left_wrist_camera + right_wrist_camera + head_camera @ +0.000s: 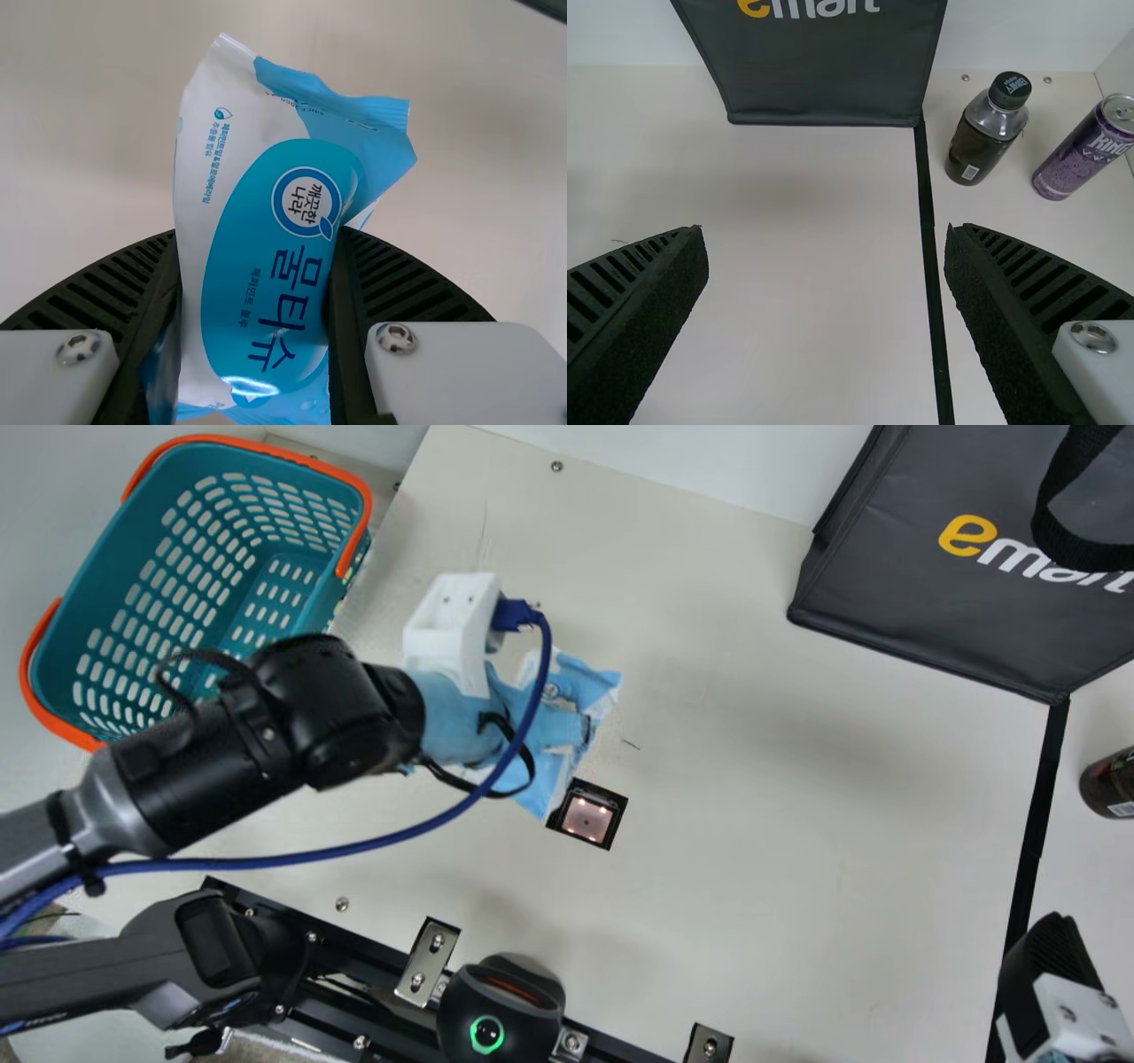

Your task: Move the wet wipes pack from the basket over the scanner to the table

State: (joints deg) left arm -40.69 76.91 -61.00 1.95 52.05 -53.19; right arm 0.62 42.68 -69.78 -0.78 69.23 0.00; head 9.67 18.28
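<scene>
L jaws, part-open, grip wipes pack [547, 784] near scanner [587, 819], main view ctr, prob. for scan; R jaws wide, empty.

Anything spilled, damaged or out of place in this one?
A short dark mark, maybe a scratch or thread, stands out on the pale table near the scanner. The wet wipes pack is creased, unsurprising with the left gripper clamped on it. I see no spill.

All views downward — main highest.
</scene>
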